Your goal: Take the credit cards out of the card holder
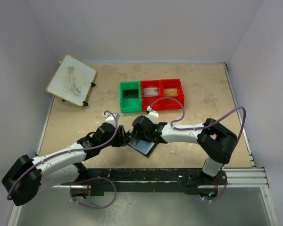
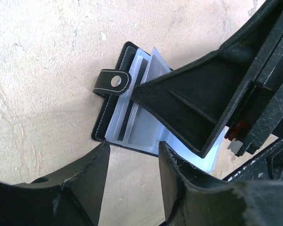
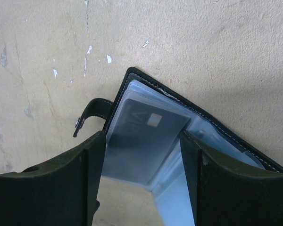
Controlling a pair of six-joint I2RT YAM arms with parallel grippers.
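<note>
The card holder (image 1: 142, 145) lies open on the table (image 1: 203, 94), front middle. Over it the right gripper (image 3: 142, 141) stands wide, straddling a clear sleeve (image 3: 132, 165) with a dark card (image 3: 141, 125) inside it, though I can't tell if it's actually pinching. Then the left gripper (image 2: 133, 149) sits at the holder's left end, half spread, nothing in it.

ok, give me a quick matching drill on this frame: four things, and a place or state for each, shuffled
Things:
1. green bin
2. card holder
3. white board
4. snap tab

Place or state:
A. lying open, pale clear pockets showing
B. sticks out from the holder's edge, silver stud on it
C. holds one dark flat item
D. at the far left corner, set at an angle to the table's edges

Pairs: 1-C, 2-A, 3-D, 4-B
</note>
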